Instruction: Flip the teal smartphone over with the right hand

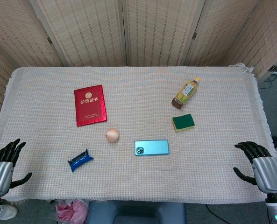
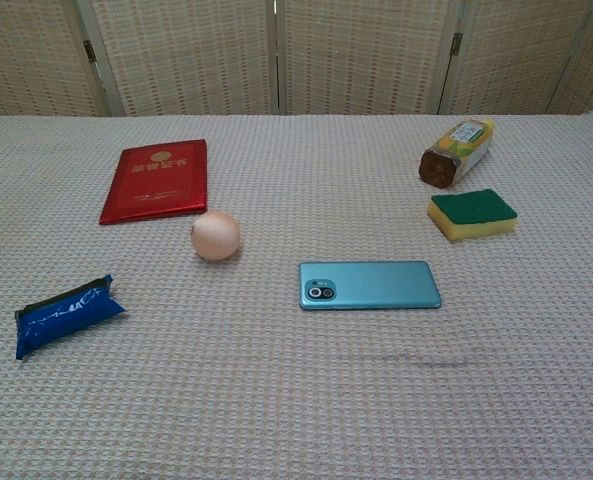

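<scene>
The teal smartphone (image 1: 152, 147) (image 2: 370, 285) lies flat near the middle of the table, back side up, its camera lenses at its left end. My right hand (image 1: 260, 164) hovers at the table's right front corner, fingers spread, holding nothing, well to the right of the phone. At the left front corner my left hand (image 1: 3, 164) is likewise spread and empty. Neither hand shows in the chest view.
A red booklet (image 1: 89, 105) lies at the back left, a small round peach-coloured ball (image 1: 112, 135) just left of the phone, a blue packet (image 1: 80, 160) at the front left. A green-and-yellow sponge (image 1: 183, 122) and a lying tea bottle (image 1: 186, 93) are behind the phone to the right.
</scene>
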